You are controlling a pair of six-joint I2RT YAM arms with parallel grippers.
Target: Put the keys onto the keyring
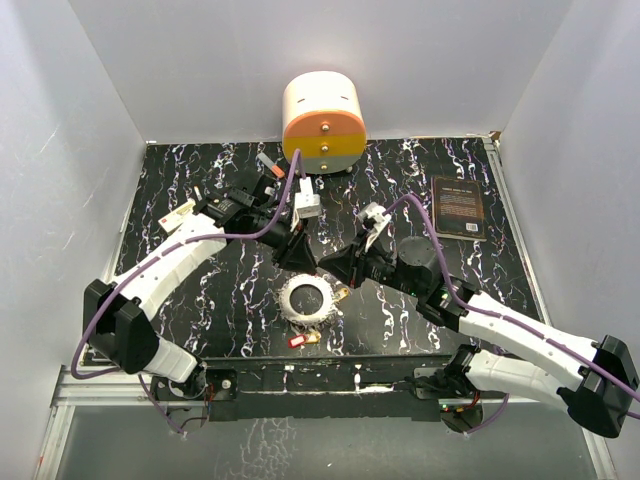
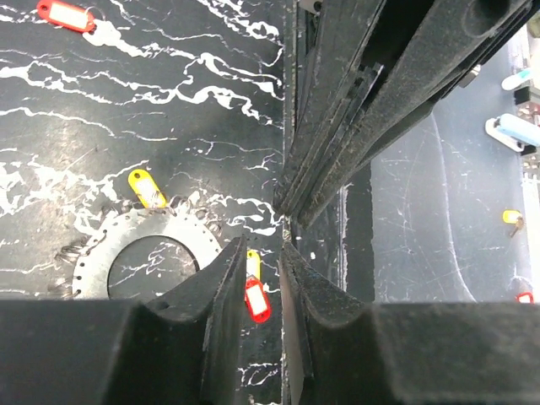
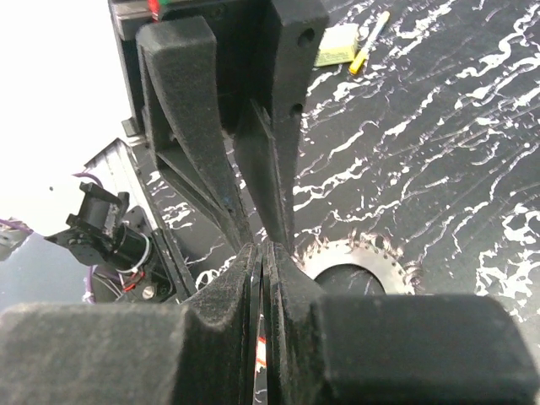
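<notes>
The keyring [image 1: 307, 298] is a flat silver toothed ring lying on the black marbled table; it also shows in the left wrist view [image 2: 143, 253] and the right wrist view [image 3: 359, 261]. A red key [image 1: 296, 341] lies just in front of it and a yellow key [image 1: 342, 293] at its right rim. My left gripper [image 1: 300, 260] hovers above the ring's far edge, jaws slightly open and empty; a red key [image 2: 257, 299] and a yellow key [image 2: 253, 261] lie on the table below the gap. My right gripper [image 1: 324, 268] is shut, its tips meeting the left's. Another yellow key [image 2: 146, 187] lies by the red key in front.
A cream-and-orange round drawer unit [image 1: 322, 115] stands at the back centre. A dark book [image 1: 458, 207] lies at the right. Small white pieces [image 1: 307, 203] and a tag [image 1: 178, 213] lie behind the arms. A red key [image 2: 66, 14] lies apart.
</notes>
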